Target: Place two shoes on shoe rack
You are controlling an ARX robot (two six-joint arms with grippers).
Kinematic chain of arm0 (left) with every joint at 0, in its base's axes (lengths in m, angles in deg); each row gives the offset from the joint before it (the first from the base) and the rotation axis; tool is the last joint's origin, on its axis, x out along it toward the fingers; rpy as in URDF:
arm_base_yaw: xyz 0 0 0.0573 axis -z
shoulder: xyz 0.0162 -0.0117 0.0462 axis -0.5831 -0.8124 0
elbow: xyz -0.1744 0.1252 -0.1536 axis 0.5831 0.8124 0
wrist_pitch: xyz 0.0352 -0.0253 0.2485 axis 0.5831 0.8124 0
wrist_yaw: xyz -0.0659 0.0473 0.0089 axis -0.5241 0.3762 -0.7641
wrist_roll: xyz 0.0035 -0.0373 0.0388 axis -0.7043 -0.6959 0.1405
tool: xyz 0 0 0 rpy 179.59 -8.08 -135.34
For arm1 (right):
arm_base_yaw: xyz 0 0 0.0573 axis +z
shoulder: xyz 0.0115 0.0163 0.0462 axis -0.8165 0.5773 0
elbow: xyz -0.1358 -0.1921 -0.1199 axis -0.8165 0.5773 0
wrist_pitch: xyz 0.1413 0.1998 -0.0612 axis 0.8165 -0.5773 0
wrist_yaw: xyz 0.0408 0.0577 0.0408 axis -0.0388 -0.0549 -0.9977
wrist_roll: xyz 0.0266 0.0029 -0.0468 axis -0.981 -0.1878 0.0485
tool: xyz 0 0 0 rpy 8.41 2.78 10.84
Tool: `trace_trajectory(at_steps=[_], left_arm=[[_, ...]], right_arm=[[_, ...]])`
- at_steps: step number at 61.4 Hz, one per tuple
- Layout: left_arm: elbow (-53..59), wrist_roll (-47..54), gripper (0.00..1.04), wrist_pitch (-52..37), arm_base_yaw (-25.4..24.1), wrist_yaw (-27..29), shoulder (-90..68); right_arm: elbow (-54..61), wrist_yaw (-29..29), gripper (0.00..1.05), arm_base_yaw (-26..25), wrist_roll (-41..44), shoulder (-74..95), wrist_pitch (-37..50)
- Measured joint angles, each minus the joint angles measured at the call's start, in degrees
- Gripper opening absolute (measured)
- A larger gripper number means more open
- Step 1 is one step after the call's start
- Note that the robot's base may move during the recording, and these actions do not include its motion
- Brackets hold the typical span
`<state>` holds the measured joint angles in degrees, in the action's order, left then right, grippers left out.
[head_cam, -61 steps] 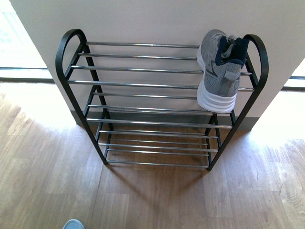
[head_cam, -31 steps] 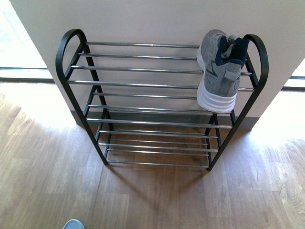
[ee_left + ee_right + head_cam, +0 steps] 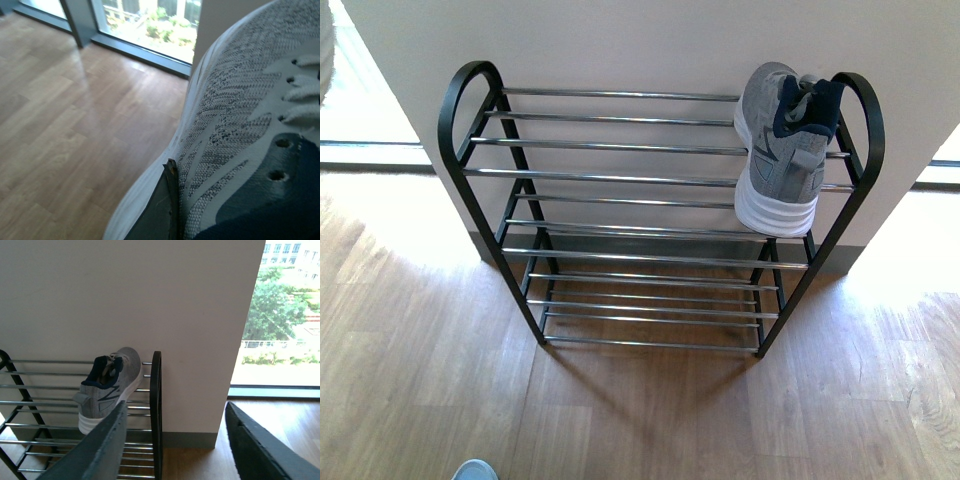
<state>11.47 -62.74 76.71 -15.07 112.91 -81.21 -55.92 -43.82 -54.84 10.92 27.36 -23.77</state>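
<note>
Two bright windows (image 3: 360, 100) flank a white wall section (image 3: 620, 40), and a light wood plank floor (image 3: 420, 380) spreads in front of it. The shoe rack (image 3: 650, 178) stands on this floor with its back to the wall. It has a black frame with rounded end loops and tiers of chrome rods.

One grey mesh sneaker (image 3: 782, 150) sits on the top tier at the rack's right end, close beside the right end loop. Its toe points to the wall, and its white-soled heel overhangs the front rod. The collar is dark navy.

The second sneaker (image 3: 235, 115) fills the left wrist view, raised above the floor. Its grey knit upper, white laces and navy eyelet panel are plain. The left gripper (image 3: 172, 190) holds it: one dark finger (image 3: 160, 215) lies flat against the shoe's side, while the other is hidden behind the shoe. The jaws are thus closed on this sneaker.

The right gripper (image 3: 176, 407) has its jaws spread wide with nothing between them — the rack's right end and the wall show through the gap.

All rods left of the placed sneaker are bare, as are the lower tiers. A pale rounded tip (image 3: 475, 470) shows at the lower edge of the front view, too small to identify.
</note>
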Motion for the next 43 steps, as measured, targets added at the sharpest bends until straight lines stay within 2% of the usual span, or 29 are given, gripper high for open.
trace_trajectory(at_steps=[8,18,26,32,43], left_arm=[[-4.0,-1.2,0.02,-7.3,-1.2,-9.1,-12.4],[-13.2,-5.0,0.02,-16.1,-1.5,-18.2,-31.3],[-22.5,-8.3,0.02,-18.6,0.2,-19.5,-44.5],[-29.9,-11.7,0.02,-18.2,1.9,-19.5,-53.1],[-42.6,-19.5,0.02,-16.2,5.9,-23.2,-66.1]], right_arm=[[0.0,0.0,0.97,0.0,0.0,0.0,0.0],[0.0,0.0,0.96,0.0,0.0,0.0,0.0],[0.0,0.0,0.96,0.0,0.0,0.0,0.0],[0.0,0.0,0.96,0.0,0.0,0.0,0.0],[0.0,0.0,0.96,0.0,0.0,0.0,0.0]])
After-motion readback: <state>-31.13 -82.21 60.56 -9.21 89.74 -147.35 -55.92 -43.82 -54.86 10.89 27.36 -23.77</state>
